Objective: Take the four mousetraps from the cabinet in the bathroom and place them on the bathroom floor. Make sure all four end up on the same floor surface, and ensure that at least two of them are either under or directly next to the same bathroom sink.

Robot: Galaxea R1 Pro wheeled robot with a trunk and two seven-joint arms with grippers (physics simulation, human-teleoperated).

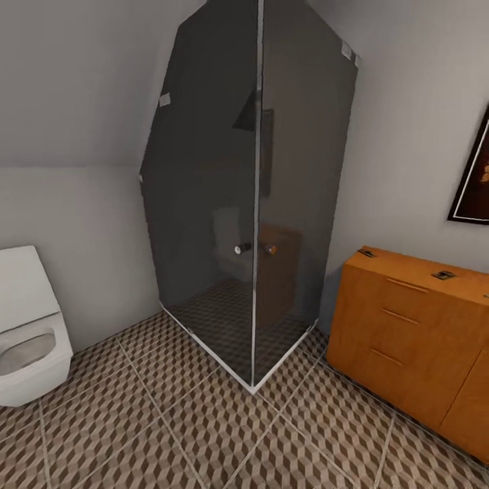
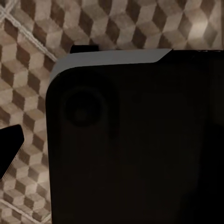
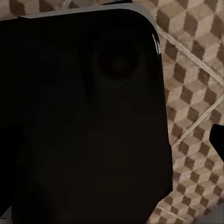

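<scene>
Claws unseen, 2 mousetraps [image 1: 367,253] atop 1 cabinet [image 1: 407,339]

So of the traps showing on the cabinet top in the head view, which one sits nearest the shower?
The mousetrap at the cabinet's back left corner, closest to the glass shower enclosure. Another mousetrap lies further right along the top.

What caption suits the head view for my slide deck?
Bathroom corner: glass shower, toilet, orange cabinet with mousetraps on top.
</scene>
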